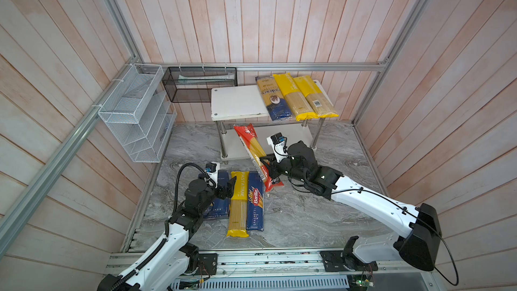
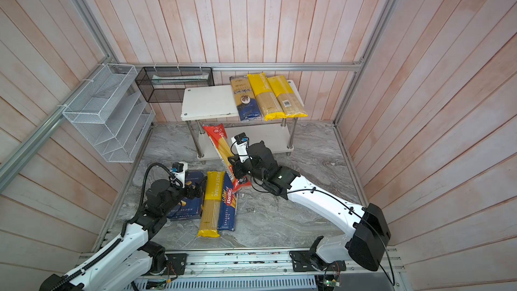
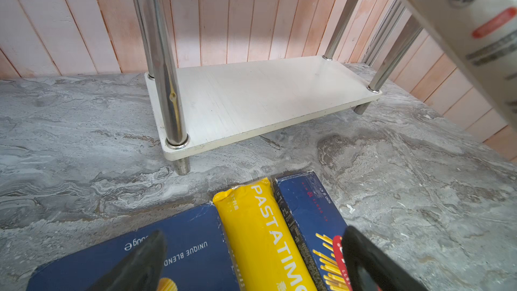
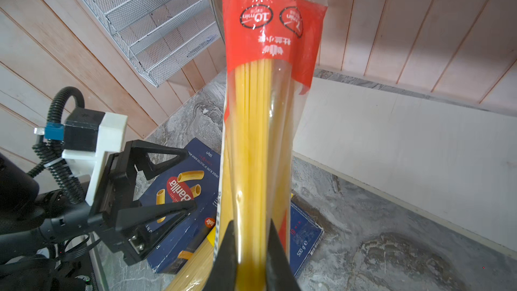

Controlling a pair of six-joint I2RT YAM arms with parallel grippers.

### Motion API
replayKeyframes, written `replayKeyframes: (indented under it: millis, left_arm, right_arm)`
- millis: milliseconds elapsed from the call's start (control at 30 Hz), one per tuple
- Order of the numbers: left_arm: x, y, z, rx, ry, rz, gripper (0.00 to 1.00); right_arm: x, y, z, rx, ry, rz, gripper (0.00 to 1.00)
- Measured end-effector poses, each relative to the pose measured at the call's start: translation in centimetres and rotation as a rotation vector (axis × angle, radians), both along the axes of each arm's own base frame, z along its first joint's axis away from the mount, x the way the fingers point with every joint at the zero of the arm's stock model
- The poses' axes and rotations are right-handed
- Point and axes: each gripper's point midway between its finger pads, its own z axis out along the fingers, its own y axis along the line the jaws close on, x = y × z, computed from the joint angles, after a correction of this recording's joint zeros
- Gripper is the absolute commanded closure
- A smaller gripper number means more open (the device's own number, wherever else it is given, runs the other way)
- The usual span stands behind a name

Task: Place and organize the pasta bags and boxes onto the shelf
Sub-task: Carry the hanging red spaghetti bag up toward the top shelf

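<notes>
one-handed grip: clamps red-ended bag (image 1: 251, 146) tight in right gripper (image 1: 264, 161), in front of shelf (image 1: 237, 102); points its long axis up at a slant, far red end toward front-left post (image 1: 221, 132). holds left gripper (image 1: 228, 187) wide, empty, above yellow-ended bag (image 1: 237, 205) on table (image 1: 307, 214).

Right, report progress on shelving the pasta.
Done: a beige-and-navy bag and two yellow-ended bags lie atop the shelf. In hand: the right gripper is shut on the red-ended bag. Remaining: Pasta Time bag, Barilla spaghetti box and rigatoni box on the table.
</notes>
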Motion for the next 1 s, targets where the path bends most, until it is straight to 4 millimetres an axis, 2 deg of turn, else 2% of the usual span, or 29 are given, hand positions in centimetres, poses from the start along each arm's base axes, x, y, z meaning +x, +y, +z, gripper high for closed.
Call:
replayKeyframes:
  millis: [500,833,1000]
  left_arm:
    - [0.0,0.0,0.0,0.0,0.0,0.0,0.0]
    - [-0.1,0.0,0.3,-0.003,-0.009,0.0,0.0]
    - [-0.1,0.0,0.3,-0.004,-0.011,0.0,0.0]
  right_arm:
    - [0.8,2.6,4.1,-0.012,-0.091,0.033,0.89]
    - [0.4,3.7,4.6,-0.045,-0.108,0.063,0.9]
    - [-1.1,5.7,4.6,-0.04,-0.099,0.141,0.9]
